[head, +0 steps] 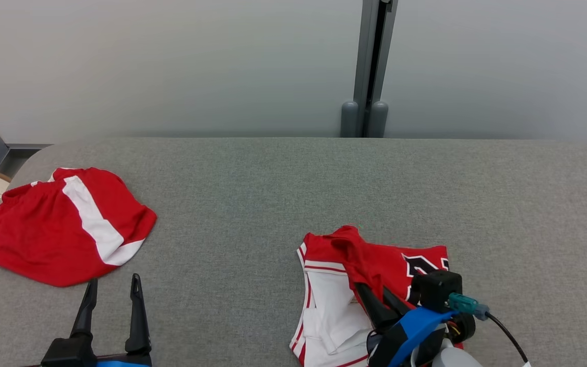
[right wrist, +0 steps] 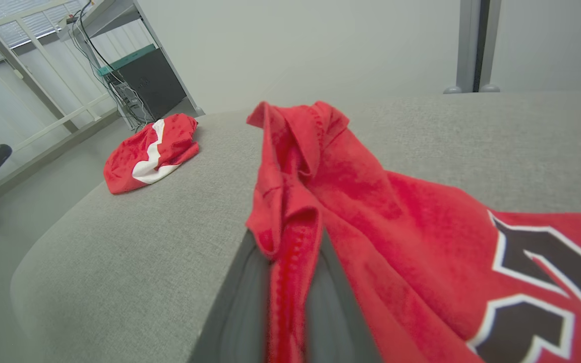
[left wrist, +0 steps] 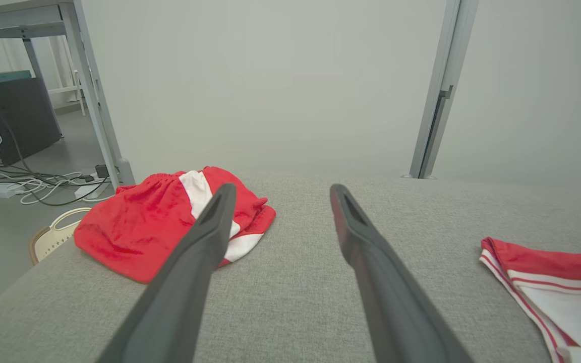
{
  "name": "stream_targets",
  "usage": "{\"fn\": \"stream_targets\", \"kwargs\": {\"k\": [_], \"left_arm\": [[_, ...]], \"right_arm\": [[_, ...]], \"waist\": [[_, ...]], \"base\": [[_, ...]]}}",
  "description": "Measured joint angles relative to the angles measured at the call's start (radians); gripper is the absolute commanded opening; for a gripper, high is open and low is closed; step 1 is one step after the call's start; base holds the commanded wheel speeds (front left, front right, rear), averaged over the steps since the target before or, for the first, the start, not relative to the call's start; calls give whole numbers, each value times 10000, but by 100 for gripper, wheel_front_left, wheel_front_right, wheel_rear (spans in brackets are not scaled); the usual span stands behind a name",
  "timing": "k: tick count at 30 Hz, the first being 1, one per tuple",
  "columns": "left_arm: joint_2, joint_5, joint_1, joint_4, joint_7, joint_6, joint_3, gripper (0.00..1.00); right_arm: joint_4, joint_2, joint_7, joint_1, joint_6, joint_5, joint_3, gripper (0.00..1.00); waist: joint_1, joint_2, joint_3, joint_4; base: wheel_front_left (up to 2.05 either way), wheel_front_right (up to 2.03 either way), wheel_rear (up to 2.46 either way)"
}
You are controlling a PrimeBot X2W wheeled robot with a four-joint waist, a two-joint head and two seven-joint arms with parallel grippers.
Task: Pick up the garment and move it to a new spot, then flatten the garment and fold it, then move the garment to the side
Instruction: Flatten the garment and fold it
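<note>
Where the right pincer (right wrist: 289, 242) is pressed together on a raised red fold, the garment (head: 375, 260) hangs from its tips, and the rest lies slack on the grey counter (head: 252, 204) beside and just beyond its fingers. Judged by its drape, the fabric is light, soft and limp. It will sag and trail, so grip a hem or shoulder edge. The left pincer (head: 112, 285) stands spread and empty, with red shorts (head: 64, 224) beyond its tips.
</note>
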Motion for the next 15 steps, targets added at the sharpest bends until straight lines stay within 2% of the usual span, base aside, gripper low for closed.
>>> {"fn": "stream_targets", "kwargs": {"k": [6,7,8,9,15], "left_arm": [[2,-73,-62,67,0,0,-73,100],[2,-86,-65,81,0,0,-86,100],[0,-88,-72,90,0,2,-107,100],[2,-90,-82,104,0,2,-117,100],[0,-165,-86,127,0,36,-113,100]], "right_arm": [[750,6,-322,-463,0,727,642,0],[959,8,-347,-560,0,742,740,34],[1166,8,-360,-634,0,748,805,76],[1298,8,-424,-697,0,803,874,100],[1634,15,-796,-927,0,830,1047,100]], "waist": [[0,0,24,128],[0,0,29,140],[0,0,31,151],[0,0,30,161],[0,0,-53,97]], "base": [[0,0,0],[0,0,0],[0,0,0],[0,0,0],[0,0,0]]}}
